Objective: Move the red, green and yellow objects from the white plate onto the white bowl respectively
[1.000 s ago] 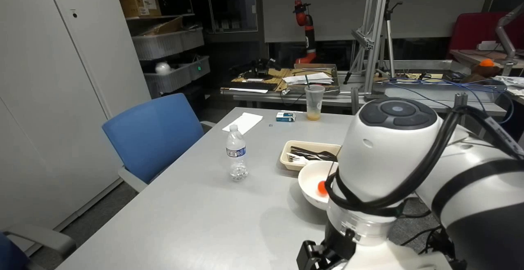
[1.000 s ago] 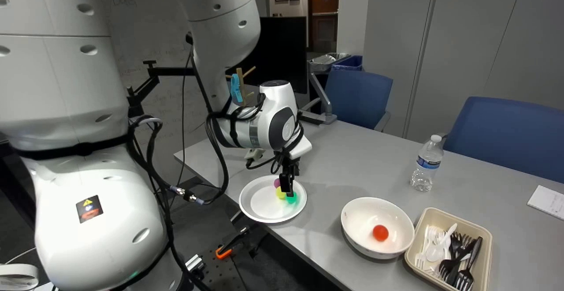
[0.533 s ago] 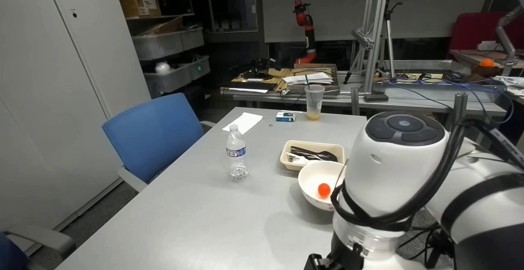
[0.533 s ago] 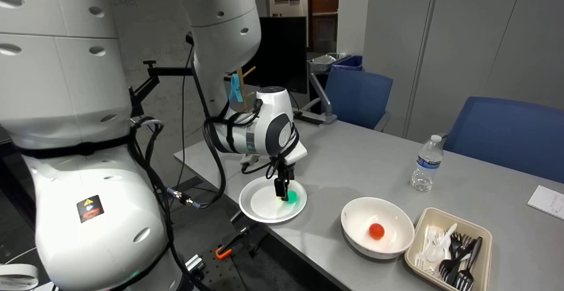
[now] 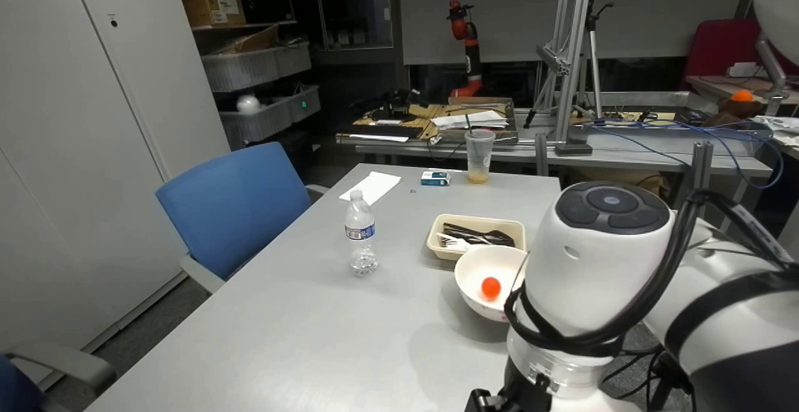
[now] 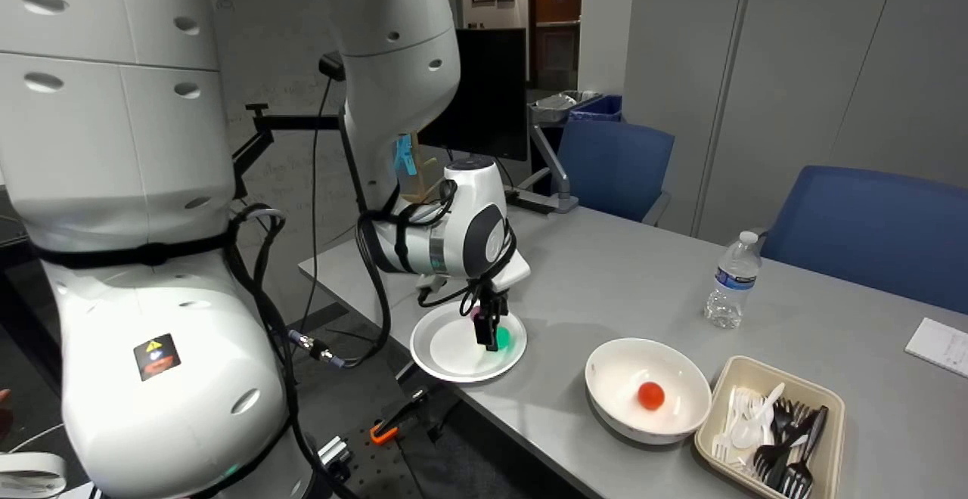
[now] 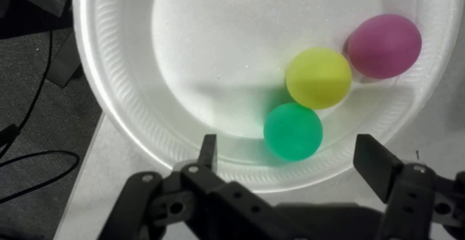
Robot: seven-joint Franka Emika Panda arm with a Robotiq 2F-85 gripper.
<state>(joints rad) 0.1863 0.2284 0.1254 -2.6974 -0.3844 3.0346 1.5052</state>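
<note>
Hiding yellow ball point(image 7: 318, 78) on white plate point(image 6: 440, 349) in exterior view: end effector point(image 7: 286, 142), spread wide.

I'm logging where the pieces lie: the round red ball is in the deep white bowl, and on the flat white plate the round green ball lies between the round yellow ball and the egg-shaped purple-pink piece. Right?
The green ball isn't in the middle: the wrist view shows the yellow ball between it and the purple-pink piece on the plate. The rest is right.
</note>
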